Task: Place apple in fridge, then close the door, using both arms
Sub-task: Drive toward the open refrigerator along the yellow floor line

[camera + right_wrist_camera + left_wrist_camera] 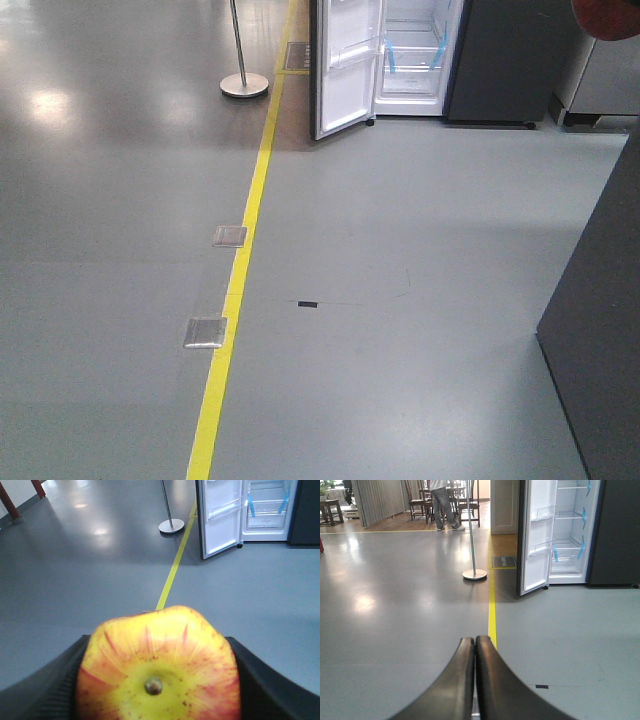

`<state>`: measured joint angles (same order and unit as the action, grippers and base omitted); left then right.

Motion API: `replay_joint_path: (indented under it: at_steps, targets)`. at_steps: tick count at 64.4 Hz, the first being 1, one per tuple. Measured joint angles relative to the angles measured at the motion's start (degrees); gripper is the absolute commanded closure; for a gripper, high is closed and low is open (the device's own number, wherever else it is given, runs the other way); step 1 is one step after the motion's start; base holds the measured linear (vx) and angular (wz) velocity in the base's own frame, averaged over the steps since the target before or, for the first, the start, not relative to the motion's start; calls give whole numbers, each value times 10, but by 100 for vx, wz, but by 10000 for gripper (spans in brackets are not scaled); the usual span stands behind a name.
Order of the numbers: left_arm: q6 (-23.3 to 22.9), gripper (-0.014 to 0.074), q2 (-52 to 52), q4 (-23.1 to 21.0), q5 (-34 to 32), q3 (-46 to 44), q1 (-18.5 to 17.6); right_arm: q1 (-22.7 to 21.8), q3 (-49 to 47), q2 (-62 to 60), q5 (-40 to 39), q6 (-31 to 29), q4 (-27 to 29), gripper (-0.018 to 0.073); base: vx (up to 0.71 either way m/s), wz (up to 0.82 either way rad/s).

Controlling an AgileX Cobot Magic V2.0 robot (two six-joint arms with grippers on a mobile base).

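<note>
The apple (157, 670), yellow with red streaks, fills the bottom of the right wrist view with its stem end facing the camera. My right gripper (157, 680) is shut on it, with a black finger (45, 690) pressed against each side. My left gripper (475, 641) is shut and empty, held low over the grey floor. The fridge (415, 60) stands far ahead with its white interior and blue-taped shelves showing. Its door (345, 70) is swung open to the left, its inner liner facing the fridge. Both also show in the wrist views: fridge (570, 530) (267, 505), door (537, 535) (217, 515).
A yellow floor line (245, 230) runs toward the fridge, with two metal floor plates (205, 332) beside it. A stanchion post (243, 85) stands left of the door. A dark grey panel (500, 60) adjoins the fridge. A dark cabinet (600, 330) is close on my right. A person (440, 502) stands far off.
</note>
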<state>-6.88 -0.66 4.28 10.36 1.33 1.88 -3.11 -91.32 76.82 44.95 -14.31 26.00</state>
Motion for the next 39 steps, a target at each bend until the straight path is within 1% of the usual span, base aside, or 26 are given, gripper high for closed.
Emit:
replay_joint_path:
  at_steps: [39]
  targets:
    - [0,602,0,0,0,0,0,0,0,0,0,0,0,400,18,-1]
